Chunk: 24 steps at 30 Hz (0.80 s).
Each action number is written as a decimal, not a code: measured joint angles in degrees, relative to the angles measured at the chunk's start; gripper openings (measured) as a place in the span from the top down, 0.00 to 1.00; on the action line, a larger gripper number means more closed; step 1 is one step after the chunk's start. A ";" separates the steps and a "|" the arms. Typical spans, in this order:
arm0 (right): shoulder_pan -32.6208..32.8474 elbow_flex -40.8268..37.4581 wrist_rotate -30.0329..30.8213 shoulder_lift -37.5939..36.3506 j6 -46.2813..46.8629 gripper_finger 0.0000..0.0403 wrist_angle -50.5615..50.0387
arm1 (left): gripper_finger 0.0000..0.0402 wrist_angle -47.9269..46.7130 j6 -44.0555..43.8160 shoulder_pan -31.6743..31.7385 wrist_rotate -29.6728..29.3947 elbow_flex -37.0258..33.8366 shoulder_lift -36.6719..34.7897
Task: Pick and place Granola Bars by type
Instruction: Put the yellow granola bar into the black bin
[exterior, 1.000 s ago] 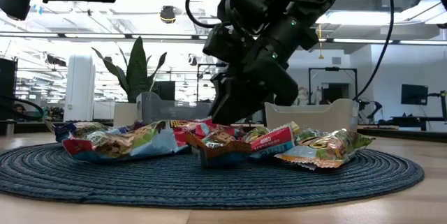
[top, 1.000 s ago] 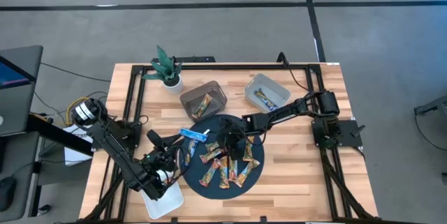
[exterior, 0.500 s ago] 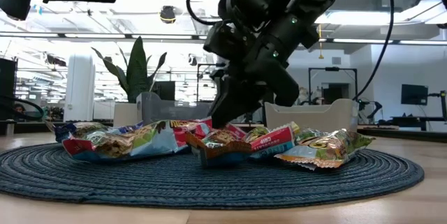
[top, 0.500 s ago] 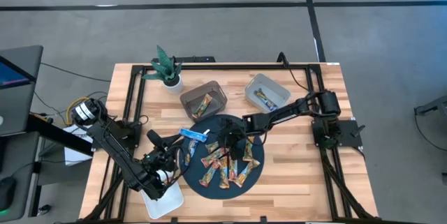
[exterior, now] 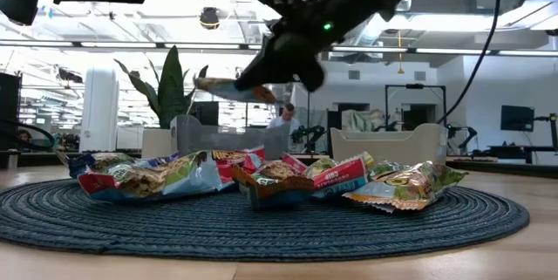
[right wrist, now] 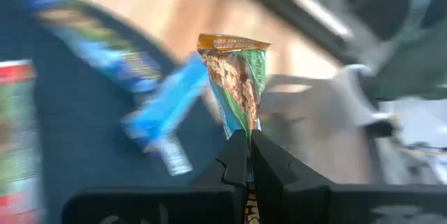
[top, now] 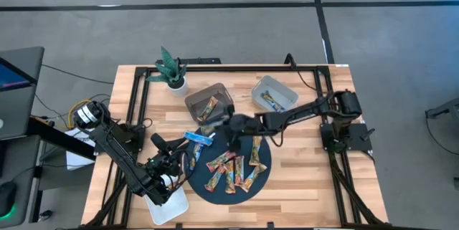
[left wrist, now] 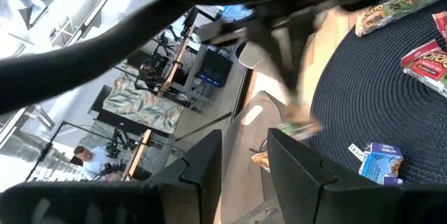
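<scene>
**Aloft: one bar lifted above the mat**

Overhead, the right pincer (top: 228, 124) sits at the far-left rim of the round blue mat (top: 264, 176), near the dark bin (top: 224, 97), but what it carries is hard to make out from there. The right wrist view settles it: the fingers are clenched on a green-and-orange granola bar (right wrist: 236, 83), gripped by one end, its long axis running straight out from the fingertips. The low view adds height, showing that bar (exterior: 228, 91) well clear of the mat, lying nearly level with one end pointing away from the pincer (exterior: 277, 78).

The other granola bars (top: 231, 169) lie scattered on the mat, mostly with their long axes running front to back. One blue-and-white bar (top: 199, 137) lies crosswise at the mat's left edge. A bar rests in the dark bin, another in the grey bin (top: 281, 89).

The left pincer (top: 159, 144) waits just left of the mat; its fingers (left wrist: 206, 161) are spread apart, holding nothing.
</scene>
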 joint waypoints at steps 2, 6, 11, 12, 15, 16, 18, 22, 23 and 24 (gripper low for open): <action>-1.87 -0.01 0.63 0.00 -2.12 1.00 3.35 | 0.73 0.00 0.00 0.00 0.00 0.00 0.00; -6.86 0.01 -2.37 0.45 -3.34 1.00 6.16 | 0.73 0.00 0.00 0.00 0.00 0.00 0.00; -13.35 0.05 -12.68 1.27 -4.22 1.00 7.18 | 0.73 -0.01 0.00 0.00 0.02 0.00 0.00; -14.38 0.08 -13.96 1.67 -4.05 1.00 7.85 | 0.73 0.00 0.01 0.01 0.02 0.00 0.00; -16.54 -0.12 -16.09 1.86 -2.86 1.00 8.30 | 0.73 0.00 0.01 0.00 0.04 0.00 0.00; -17.04 0.02 -16.96 1.76 -2.80 1.00 8.64 | 0.73 -0.01 0.01 0.00 0.04 0.00 0.00; -17.71 0.06 -18.08 1.70 -2.25 1.00 8.56 | 0.73 -0.02 0.02 0.00 0.04 0.00 0.00; -18.07 0.00 -18.94 1.75 -1.79 1.00 8.55 | 0.73 -0.02 0.02 0.00 0.04 0.00 0.00; -18.07 -0.01 -18.94 1.75 -1.79 1.00 8.55 | 0.73 -0.02 0.02 0.00 0.04 0.00 0.00; -18.07 -0.01 -18.94 1.75 -1.77 1.00 8.50 | 0.73 -0.02 0.02 0.00 0.04 0.00 0.00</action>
